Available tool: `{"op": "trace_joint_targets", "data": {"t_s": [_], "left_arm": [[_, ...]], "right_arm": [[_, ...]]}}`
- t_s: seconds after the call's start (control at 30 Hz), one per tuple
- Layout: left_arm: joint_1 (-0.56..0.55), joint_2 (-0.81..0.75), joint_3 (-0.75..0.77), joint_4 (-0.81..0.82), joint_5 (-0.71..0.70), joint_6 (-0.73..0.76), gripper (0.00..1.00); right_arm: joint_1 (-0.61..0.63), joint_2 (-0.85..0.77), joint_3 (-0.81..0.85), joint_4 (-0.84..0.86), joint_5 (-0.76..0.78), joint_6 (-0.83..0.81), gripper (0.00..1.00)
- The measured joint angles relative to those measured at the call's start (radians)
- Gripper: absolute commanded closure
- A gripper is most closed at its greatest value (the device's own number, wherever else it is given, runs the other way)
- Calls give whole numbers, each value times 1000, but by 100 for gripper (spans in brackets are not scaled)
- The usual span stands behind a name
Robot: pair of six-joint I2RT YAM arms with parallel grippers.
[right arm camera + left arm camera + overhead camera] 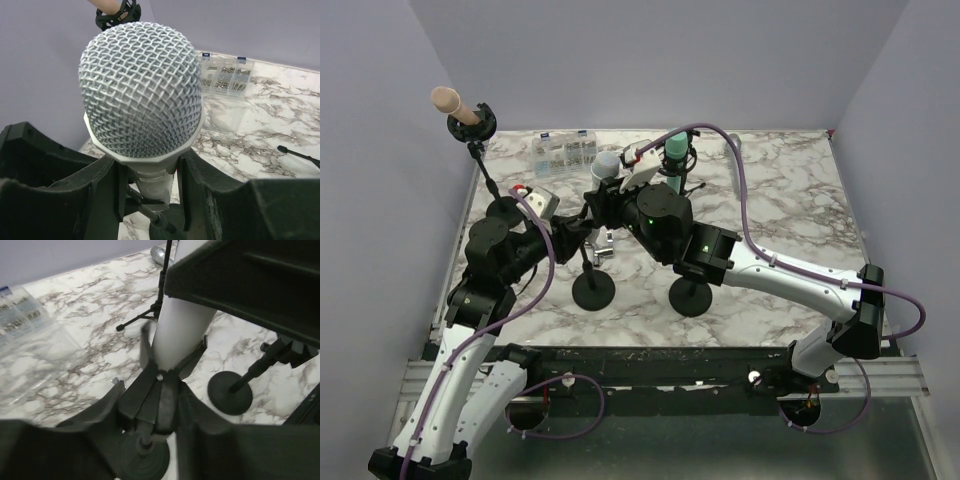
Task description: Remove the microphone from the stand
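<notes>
Mic upright on the middle stand, not yet out. Domed head of silver wire mesh over a faceted grey collar, with a smooth, pale, cylindrical body below. Body seated in a black forked clip, prongs splayed up around its lower end like petals. Thin black pole and round flat base underneath, on the glossy marble-patterned table.

Right gripper set about the mic's neck just under the head, matte black fingers close on either side. Seemingly thin dark slits between pads and body; cannot tell whether gripping or only bracketing.

Left gripper high on the same stand, narrowed onto the clip's stem, dark pads against both its flanks.

Second stand with a disc base just to the right, carrying a teal mic. Third stand at back left, with a beige mic tilted in a ring-shaped black mount. Clear plastic compartment box of small parts at the table's rear. Purple cables looped along both white arms.
</notes>
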Motion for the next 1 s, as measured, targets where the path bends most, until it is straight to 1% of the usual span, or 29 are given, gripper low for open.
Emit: {"op": "trace_joint_targets", "data": {"t_s": [0.03, 0.4, 0.5, 0.67, 0.73, 0.83, 0.9, 0.93, 1.0], "left_arm": [[0, 0, 0, -1, 23, -3, 100], [0, -16, -17, 6, 40, 23, 100], [0, -15, -22, 14, 54, 23, 100], [0, -13, -24, 21, 69, 23, 99], [0, -14, -27, 26, 69, 21, 83], [0, -16, -30, 29, 69, 16, 52], [0, -20, -32, 31, 69, 12, 38], [0, -22, -35, 32, 69, 7, 35], [0, -28, -40, 39, 69, 1, 28]], "right_arm": [[0, 0, 0, 0, 0, 0, 96], [-2, 0, 0, 1, 19, -27, 96], [1, 0, 0, 0, 71, -58, 96], [2, -2, 0, 0, 200, -134, 96], [2, -15, -12, 4, 256, -172, 96], [2, -64, -71, 11, 316, -211, 96], [2, -119, -159, 13, 359, -229, 96], [2, -119, -159, 13, 359, -229, 96], [2, -191, -209, 14, 374, -226, 96]]}}
